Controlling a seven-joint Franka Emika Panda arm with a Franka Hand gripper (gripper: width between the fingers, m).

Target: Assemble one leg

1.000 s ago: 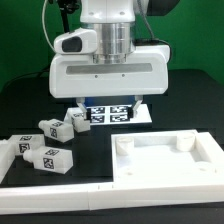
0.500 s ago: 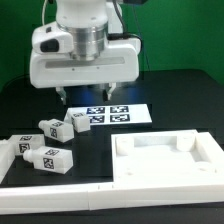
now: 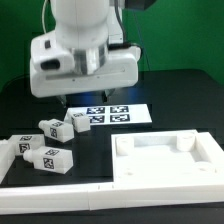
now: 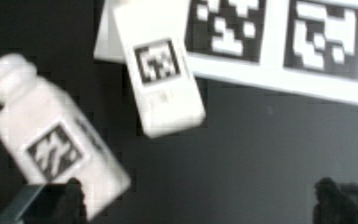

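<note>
Two white pegs lie beyond the gripper (image 4: 194, 198), whose jaws are spread and empty: the leg (image 4: 55, 135) just ahead of one fingertip, a second leg (image 4: 158, 75) farther off; light, stiff, smooth plastic, probably best pinched across its flat sides at mid-length.
</note>
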